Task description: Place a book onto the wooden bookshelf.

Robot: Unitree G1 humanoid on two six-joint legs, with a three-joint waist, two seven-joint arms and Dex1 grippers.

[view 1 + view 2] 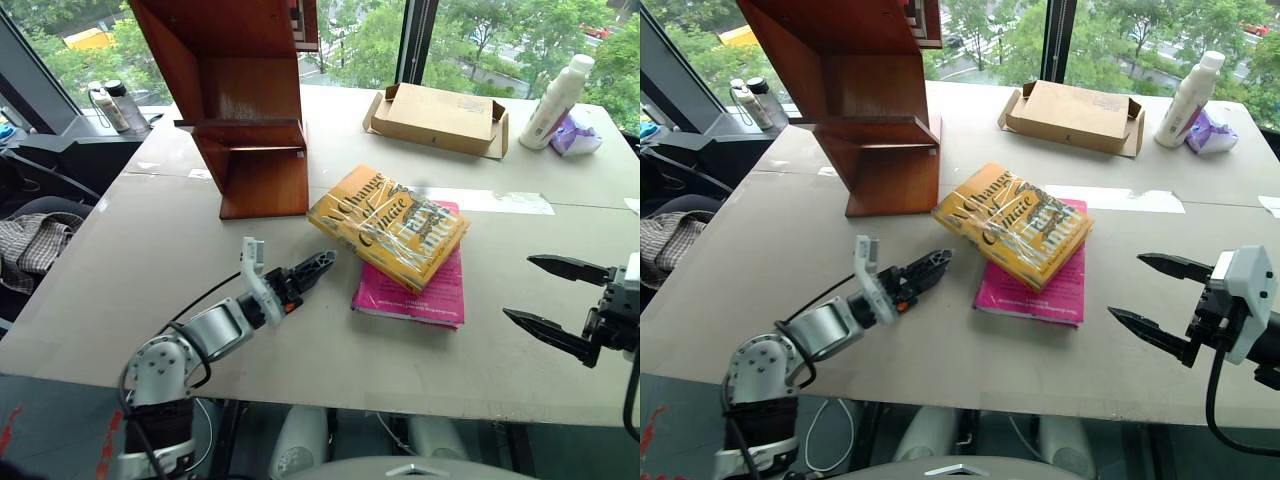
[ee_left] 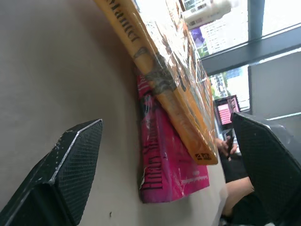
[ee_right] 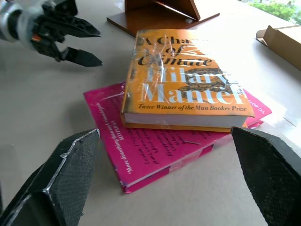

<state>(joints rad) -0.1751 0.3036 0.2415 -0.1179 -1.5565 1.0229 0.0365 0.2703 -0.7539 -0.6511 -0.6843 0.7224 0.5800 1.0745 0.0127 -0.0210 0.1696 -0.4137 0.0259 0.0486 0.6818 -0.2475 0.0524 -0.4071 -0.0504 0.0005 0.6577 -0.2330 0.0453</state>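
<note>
Nothing is shelved yet: the book lies on the magenta book, near the wooden bookshelf, flanked by the left tool and right tool, jaws apart, empty.

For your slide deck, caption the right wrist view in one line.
Open right gripper facing the yellow-orange book stacked on a pink book.

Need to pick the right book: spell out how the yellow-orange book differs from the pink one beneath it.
The yellow-orange book is thicker; the pink book is thinner. The yellow-orange book lies on top, turned askew, while the pink book lies flat on the table beneath it, sticking out at its near end. The yellow-orange cover bears large lettering; the pink cover is mostly hidden. Both look wrapped in glossy plastic, and neither gripper touches them.
</note>
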